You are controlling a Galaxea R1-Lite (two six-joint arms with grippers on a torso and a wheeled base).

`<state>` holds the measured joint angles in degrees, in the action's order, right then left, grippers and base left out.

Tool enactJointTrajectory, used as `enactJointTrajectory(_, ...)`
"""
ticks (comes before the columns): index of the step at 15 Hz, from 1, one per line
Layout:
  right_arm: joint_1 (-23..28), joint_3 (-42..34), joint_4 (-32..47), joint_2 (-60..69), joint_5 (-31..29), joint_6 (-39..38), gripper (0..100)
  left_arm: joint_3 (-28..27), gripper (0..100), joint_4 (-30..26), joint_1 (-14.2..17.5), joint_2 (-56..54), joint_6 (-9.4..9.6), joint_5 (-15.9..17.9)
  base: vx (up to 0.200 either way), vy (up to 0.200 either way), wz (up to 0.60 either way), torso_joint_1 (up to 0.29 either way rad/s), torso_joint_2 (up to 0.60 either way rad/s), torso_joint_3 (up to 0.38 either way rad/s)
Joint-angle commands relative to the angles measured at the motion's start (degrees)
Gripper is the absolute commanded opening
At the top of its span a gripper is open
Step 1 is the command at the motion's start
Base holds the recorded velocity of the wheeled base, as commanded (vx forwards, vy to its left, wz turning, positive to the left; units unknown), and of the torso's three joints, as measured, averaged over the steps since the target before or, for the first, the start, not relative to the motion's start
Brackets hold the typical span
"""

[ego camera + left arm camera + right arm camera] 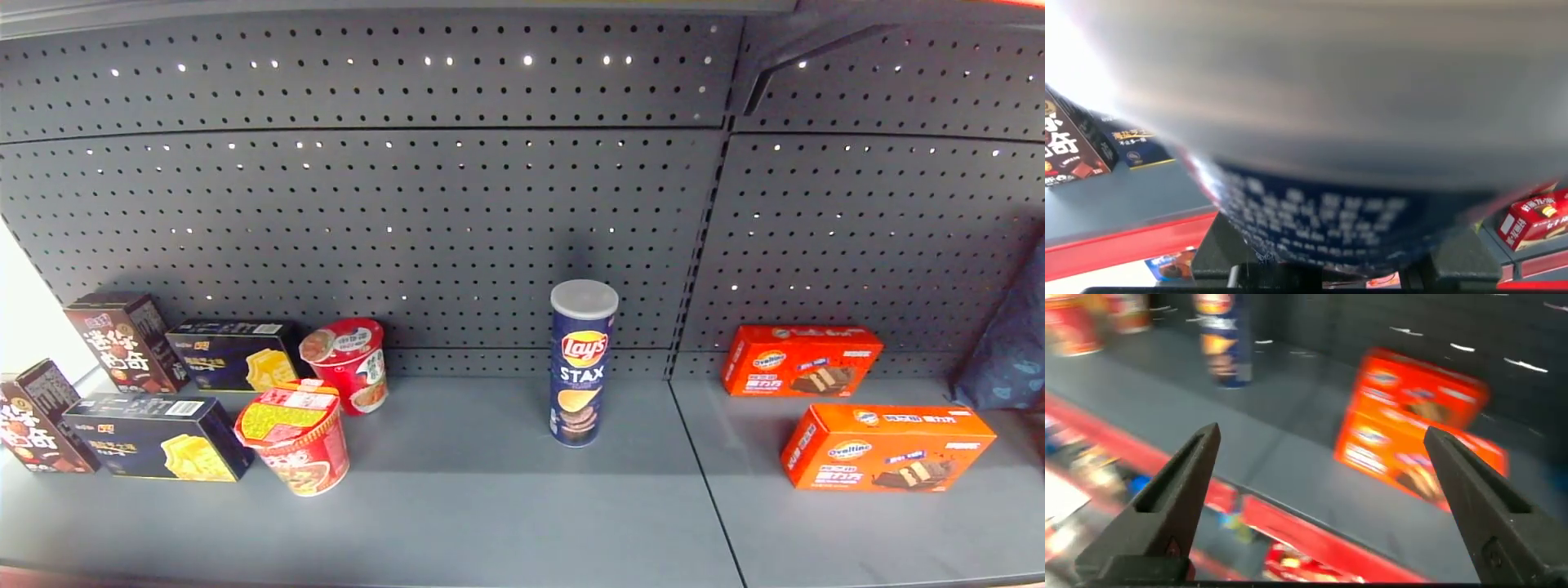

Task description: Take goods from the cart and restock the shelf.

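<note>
Grey store shelf [473, 506] seen from the front. The left gripper [1347, 257] appears to have its jaws closed around a navy crisp tube [1323, 220], held near the shelf's front edge. The right gripper [1321, 431] hangs before the shelf's right part, jaws spread wide and empty. A matching standing can [581, 363] is upright mid-shelf, grey lid on. 2 orange boxes [886, 447] lie to the right; 2 sealed noodle cups [295, 437] and 4 dark boxes [159, 437] sit to the left. The held tube is probably light, stiff, smooth and a little slippery, with fragile contents; a mid-body grip looks safest. Every pack is closed, contents unseen
</note>
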<state>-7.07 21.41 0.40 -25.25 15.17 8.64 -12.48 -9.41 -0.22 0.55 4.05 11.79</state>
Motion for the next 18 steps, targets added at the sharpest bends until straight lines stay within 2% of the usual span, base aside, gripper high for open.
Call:
enactJointTrajectory(1, -5.9, 3.6, -1.0, -11.0, 1.6, 0.5, 100, -0.3, 0, -0.1, 0.0, 0.1, 0.0, 0.0, 0.0, 0.0, 0.0, 0.0, 0.0, 0.0)
enactJointTrajectory(4, -15.9, 8.7, -3.0, -24.6, 1.6, -2.1, 100, -0.3, 0, 0.0, 0.0, 1.2, 0.08, 0.0, 0.0, 0.0, 0.0, 0.0, 0.0, 0.0)
enactJointTrajectory(5, -17.1, 9.1, -5.8, -28.9, 1.5, -2.4, 100, -0.9, 0, 0.0, -0.1, 1.6, 0.08, 0.1, 0.0, 0.0, 0.0, 0.0, 0.0, 0.0)
enactJointTrajectory(6, -17.9, 8.7, -13.1, -35.2, 1.8, -2.8, 100, -1.4, 0, 0.0, -0.3, 2.5, 0.08, 0.2, 0.0, 0.0, 0.0, 0.0, 0.0, 0.0)
enactJointTrajectory(7, -17.5, 8.7, -19.7, -40.7, 3.6, -3.5, 100, -1.8, 0, 0.1, -0.5, 3.1, 0.08, 0.2, 0.0, 0.0, 0.0, 0.0, 0.0, 0.0)
enactJointTrajectory(8, -17.1, 9.4, -26.0, -45.9, 8.7, -5.2, 100, -2.2, 0, 0.1, -0.5, 3.7, 0.08, 0.3, 0.0, 0.0, 0.0, 0.0, 0.0, 0.0)
enactJointTrajectory(10, -15.3, 12.6, -32.2, -54.6, 14.0, -5.5, 100, -2.8, 0, 0.1, -0.5, 4.7, 0.08, 0.3, 0.0, 0.0, 0.0, 0.0, 0.0, 0.0)
enactJointTrajectory(13, -15.0, 18.8, -33.4, -63.2, 14.9, -4.6, 100, -4.5, 0, -0.1, -0.6, 5.5, 0.0, 0.4, 0.0, 0.0, 0.0, 0.0, 0.0, 0.0)
enactJointTrajectory(16, -14.0, 23.5, -37.9, -71.3, 22.7, -1.0, 100, -7.2, 0, -1.1, -1.2, 7.4, -0.44, 0.3, 0.0, 0.0, 0.0, 0.0, 0.0, 0.0)
enactJointTrajectory(18, -13.9, 26.5, -38.9, -76.0, 26.0, 0.3, 100, -11.2, 0, -5.4, -1.9, 9.1, -1.06, 0.5, 0.0, 0.0, 0.0, 0.0, 0.0, 0.0)
